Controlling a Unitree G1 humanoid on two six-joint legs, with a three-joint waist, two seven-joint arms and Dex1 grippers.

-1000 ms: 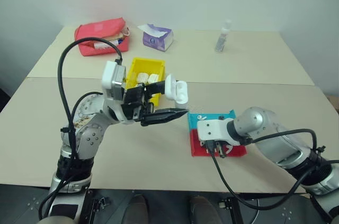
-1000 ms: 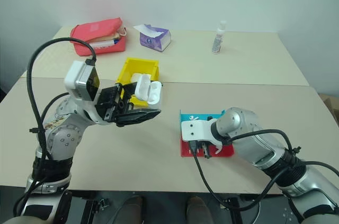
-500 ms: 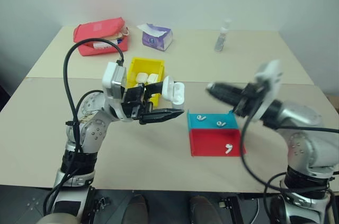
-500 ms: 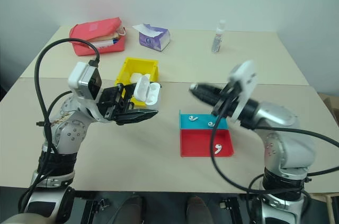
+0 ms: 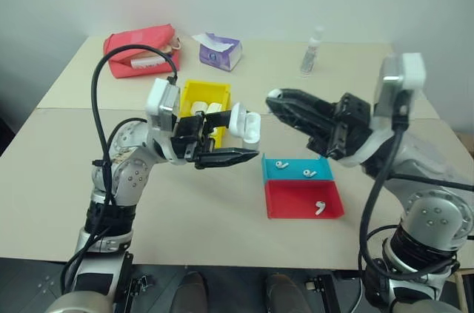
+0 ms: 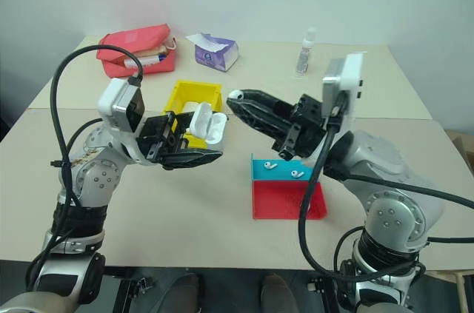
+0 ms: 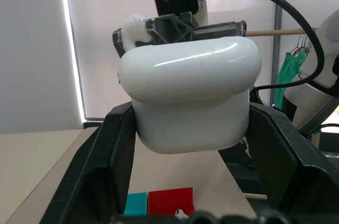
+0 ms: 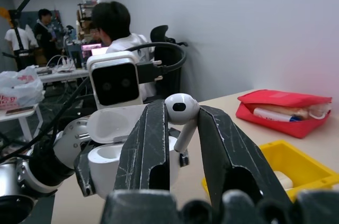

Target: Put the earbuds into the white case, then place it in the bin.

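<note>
My left gripper (image 5: 235, 140) is shut on the white case (image 5: 244, 123), held above the table with its lid flipped open; the left wrist view shows the case (image 7: 190, 97) wedged between the two black fingers. My right gripper (image 5: 275, 98) is raised, pointing at the case from the right and shut on one earbud (image 8: 182, 106), a short way from the open case (image 8: 114, 155). Two more earbuds (image 5: 281, 164) lie in the teal tray (image 5: 295, 166), and one earbud (image 5: 319, 208) lies in the red tray (image 5: 292, 202). Behind the case stands the yellow bin (image 5: 189, 95).
White cases (image 5: 200, 108) sit inside the bin. At the table's far side are a red pouch (image 5: 141, 50), a purple tissue pack (image 5: 220, 52) and a small spray bottle (image 5: 312, 50). People sit at desks in the background of the right wrist view.
My right gripper has lifted off the red tray and swung up and left, turning to point at the open case. The left gripper and the case stayed put.
</note>
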